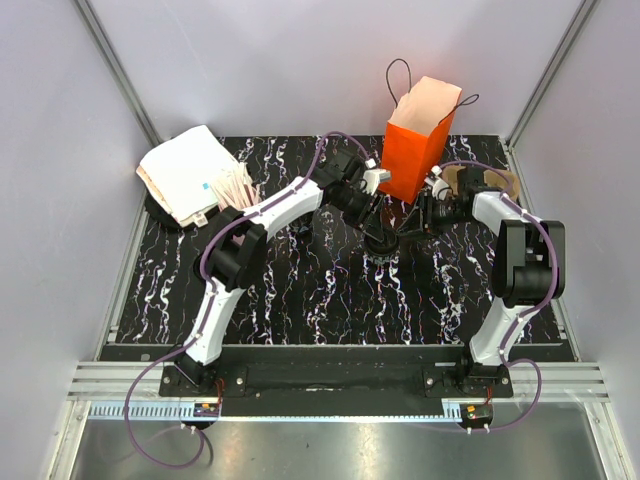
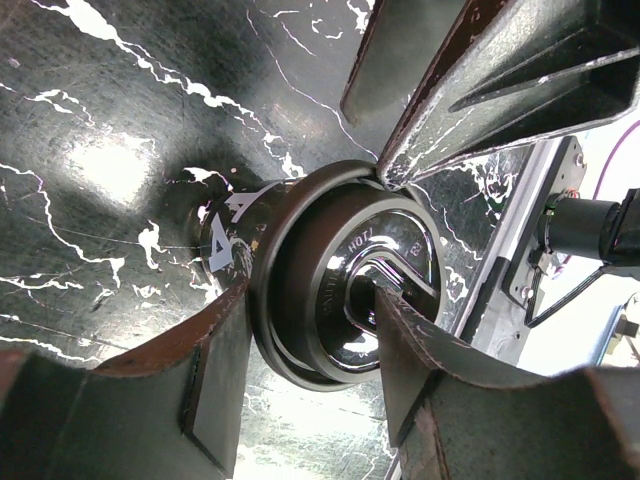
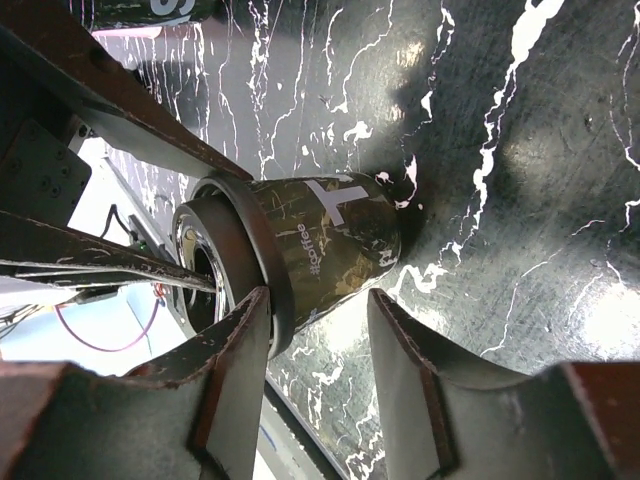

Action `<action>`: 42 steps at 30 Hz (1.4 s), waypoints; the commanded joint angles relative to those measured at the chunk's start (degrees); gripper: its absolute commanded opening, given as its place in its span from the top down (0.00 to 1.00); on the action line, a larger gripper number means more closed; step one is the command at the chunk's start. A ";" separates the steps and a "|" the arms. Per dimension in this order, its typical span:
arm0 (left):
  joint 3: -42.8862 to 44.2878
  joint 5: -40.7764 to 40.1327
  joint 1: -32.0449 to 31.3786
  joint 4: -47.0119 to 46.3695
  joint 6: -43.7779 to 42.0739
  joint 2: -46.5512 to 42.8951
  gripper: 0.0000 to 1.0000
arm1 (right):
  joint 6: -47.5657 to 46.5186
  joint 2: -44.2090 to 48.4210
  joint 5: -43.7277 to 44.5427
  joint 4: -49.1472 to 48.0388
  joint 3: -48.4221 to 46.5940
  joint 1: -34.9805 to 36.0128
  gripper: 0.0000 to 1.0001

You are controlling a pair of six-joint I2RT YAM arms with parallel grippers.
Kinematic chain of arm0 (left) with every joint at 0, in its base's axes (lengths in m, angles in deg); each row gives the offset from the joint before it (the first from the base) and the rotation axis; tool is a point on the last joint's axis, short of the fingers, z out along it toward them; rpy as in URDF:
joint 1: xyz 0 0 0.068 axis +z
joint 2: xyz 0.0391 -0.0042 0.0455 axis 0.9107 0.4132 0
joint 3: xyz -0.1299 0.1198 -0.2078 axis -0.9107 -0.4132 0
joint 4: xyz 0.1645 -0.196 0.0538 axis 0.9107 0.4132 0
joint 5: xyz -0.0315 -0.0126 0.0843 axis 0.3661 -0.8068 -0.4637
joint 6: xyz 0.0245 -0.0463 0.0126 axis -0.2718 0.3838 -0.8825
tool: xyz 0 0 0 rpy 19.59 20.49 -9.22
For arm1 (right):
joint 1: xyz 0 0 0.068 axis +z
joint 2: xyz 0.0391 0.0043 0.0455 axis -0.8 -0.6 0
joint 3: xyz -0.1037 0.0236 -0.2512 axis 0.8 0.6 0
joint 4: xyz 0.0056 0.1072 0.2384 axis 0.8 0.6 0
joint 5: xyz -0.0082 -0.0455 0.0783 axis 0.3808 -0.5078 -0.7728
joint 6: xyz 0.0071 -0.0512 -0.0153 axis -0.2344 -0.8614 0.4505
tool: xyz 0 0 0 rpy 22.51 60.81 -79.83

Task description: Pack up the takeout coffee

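Observation:
The takeout coffee (image 1: 382, 246), a small black cup with a dark glossy lid, stands on the marbled table in front of the orange bag (image 1: 415, 150). In the left wrist view the lid (image 2: 340, 270) fills the middle. My left gripper (image 2: 315, 305) is over it, one finger against the lid's outer rim and the other in the lid's central recess, pinching that part. In the right wrist view the cup (image 3: 320, 240) shows its "#coffee" print. My right gripper (image 3: 318, 300) is open beside it, one finger at the lid rim and the other apart from the cup wall.
A stack of white paper items (image 1: 185, 172) and a loose bundle of pale, thin sticks (image 1: 236, 186) lie at the back left. A brown cardboard piece (image 1: 492, 180) sits behind the right arm. A second dark cup (image 3: 150, 10) shows at the top edge of the right wrist view.

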 commanded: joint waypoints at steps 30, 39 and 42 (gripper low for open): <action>-5.45 -10.56 -1.57 2.33 -4.90 2.90 0.68 | -14.08 -7.51 -20.33 11.03 -0.25 -5.25 0.56; -4.92 -10.12 -1.57 2.33 -4.54 3.52 0.68 | -14.53 -9.36 -21.81 11.65 -1.12 -5.25 0.57; -4.92 -10.12 -1.49 2.33 -4.54 3.52 0.68 | -14.27 -9.97 -22.52 11.74 -1.65 -5.25 0.57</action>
